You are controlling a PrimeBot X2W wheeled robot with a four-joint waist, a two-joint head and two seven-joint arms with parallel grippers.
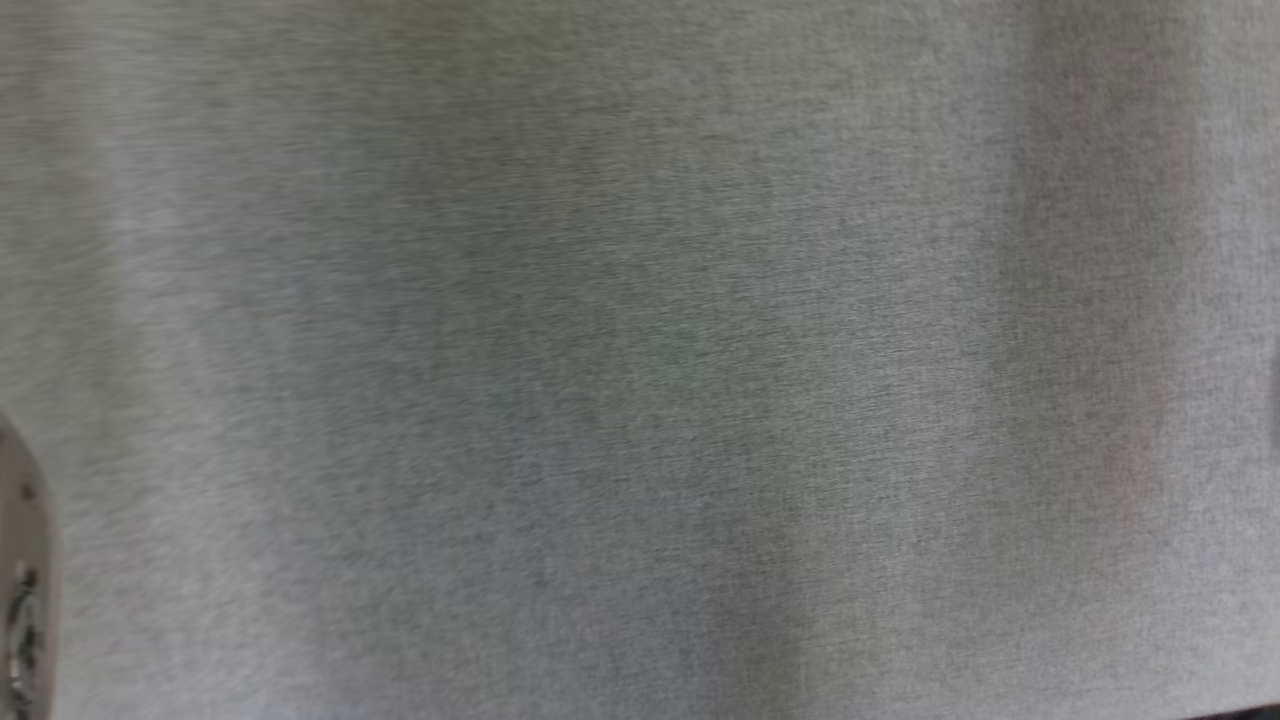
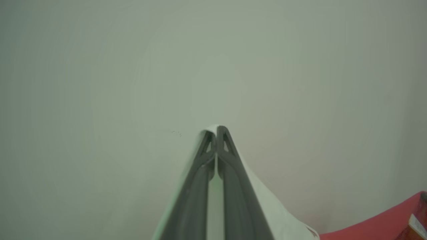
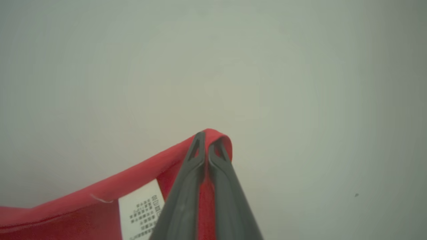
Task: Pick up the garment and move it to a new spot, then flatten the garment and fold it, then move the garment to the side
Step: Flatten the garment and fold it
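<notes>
My left gripper (image 2: 217, 131) is shut on a pale edge of the garment (image 2: 267, 200), which drapes down beside the fingers. A red part of the same cloth (image 2: 377, 223) shows at the lower right of the left wrist view. My right gripper (image 3: 206, 138) is shut on a red hem of the garment (image 3: 100, 196), folded over the fingertips, with a white care label (image 3: 140, 210) hanging just to the left of the fingers. In the head view, grey heathered cloth (image 1: 640, 360) hangs very close to the camera, blurred.
Behind both grippers lies a plain pale surface (image 2: 133, 83) with no objects on it. A pale rounded patch with dark marks (image 1: 22, 590) peeks in at the lower left edge of the head view.
</notes>
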